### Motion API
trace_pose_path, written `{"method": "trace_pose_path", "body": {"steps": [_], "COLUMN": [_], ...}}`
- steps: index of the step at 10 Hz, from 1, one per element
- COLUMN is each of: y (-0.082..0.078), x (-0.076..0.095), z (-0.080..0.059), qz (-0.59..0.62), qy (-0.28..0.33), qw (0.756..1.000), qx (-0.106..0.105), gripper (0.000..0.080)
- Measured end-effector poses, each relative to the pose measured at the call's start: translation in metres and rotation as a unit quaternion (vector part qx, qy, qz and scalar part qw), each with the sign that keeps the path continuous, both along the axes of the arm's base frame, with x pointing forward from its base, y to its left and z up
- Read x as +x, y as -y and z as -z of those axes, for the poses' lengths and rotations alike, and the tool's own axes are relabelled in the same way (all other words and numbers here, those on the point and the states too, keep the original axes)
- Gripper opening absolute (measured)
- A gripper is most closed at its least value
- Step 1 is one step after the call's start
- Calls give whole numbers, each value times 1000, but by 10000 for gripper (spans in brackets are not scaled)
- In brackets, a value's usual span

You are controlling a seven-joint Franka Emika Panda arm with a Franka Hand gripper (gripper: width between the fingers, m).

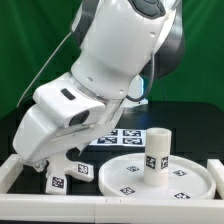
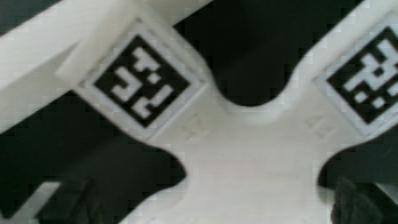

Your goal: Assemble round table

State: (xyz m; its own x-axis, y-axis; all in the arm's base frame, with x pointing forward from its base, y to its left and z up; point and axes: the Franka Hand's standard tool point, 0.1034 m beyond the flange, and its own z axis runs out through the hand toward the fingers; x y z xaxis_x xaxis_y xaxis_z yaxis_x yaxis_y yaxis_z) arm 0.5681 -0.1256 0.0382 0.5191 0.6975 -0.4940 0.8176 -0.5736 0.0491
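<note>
The cross-shaped foot (image 2: 240, 150) fills the wrist view, two of its tagged arms (image 2: 143, 85) spreading away from me. My gripper (image 2: 217, 200) stands open over it, dark fingers (image 2: 71, 195) on either side of one arm, a dark gap on one side. In the exterior view the foot (image 1: 62, 180) lies at the front left by the wall, my hand (image 1: 48, 158) low over it, fingertips hidden. The round disc (image 1: 130, 178) lies flat at the front right. The short cylinder (image 1: 158, 157) stands upright on it.
The low white border wall (image 1: 18, 176) runs along the front and left of the black table. The marker board (image 1: 125, 137) lies behind the disc. The arm's bulky white links (image 1: 110, 60) hang over the left and middle. A green backdrop stands behind.
</note>
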Motion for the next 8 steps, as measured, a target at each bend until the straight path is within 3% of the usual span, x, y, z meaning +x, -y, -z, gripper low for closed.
{"method": "trace_pose_path", "body": {"steps": [7,8], "y": [2,2], "x": [-9,-9], "z": [11,11], "qz": [1,1], "qy": [-3,-3], "qw": [1000,1000], "qx": [4,4], "gripper": [649,521]}}
